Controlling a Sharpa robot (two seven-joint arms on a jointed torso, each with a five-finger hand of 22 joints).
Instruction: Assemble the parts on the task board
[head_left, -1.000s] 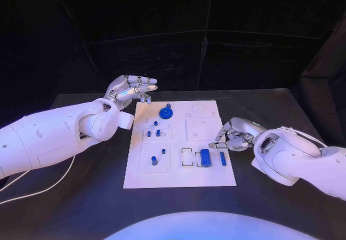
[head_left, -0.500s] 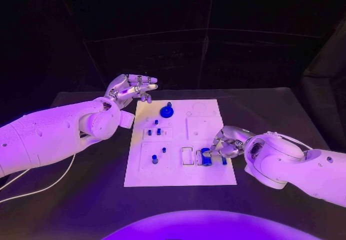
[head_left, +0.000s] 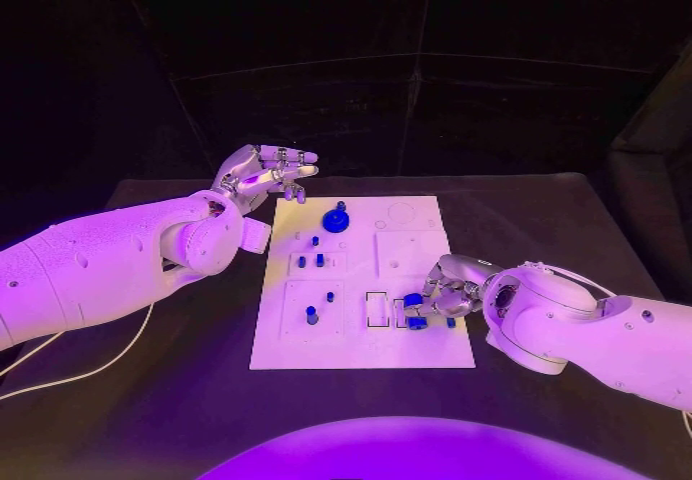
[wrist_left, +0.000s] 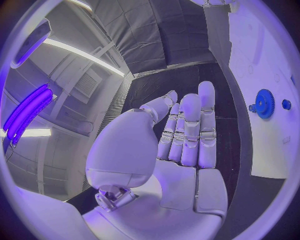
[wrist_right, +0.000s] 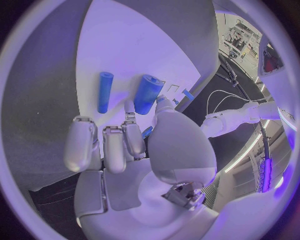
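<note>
**Right hand at the blue cylinder; left hand raised off the board's far corner**

Head view. The task board lies in the middle of the black table. The left hand is up beside the board's far left corner, fingers loosely curled, nothing in them. Just off its fingertips, on the board, stands the blue gear. Nearer the robot, small blue pegs stand in their holes, with two more pegs in the next panel. The right hand sits low over the board's right edge; its fingers curl down onto the thick blue cylinder. Whether they grip it or only touch it I cannot tell, as the hand covers the contact. A white cable trails under the left arm.

Left wrist view. The left hand's fingers are straight and side by side, thumb apart, palm bare. The gear lies to the right of the fingertips on the board.

Right wrist view. The right hand's thumb tip and one fingertip reach the end of the thick cylinder; the other fingers are curled short of it. A slimmer blue rod lies beside the cylinder, untouched.
</note>
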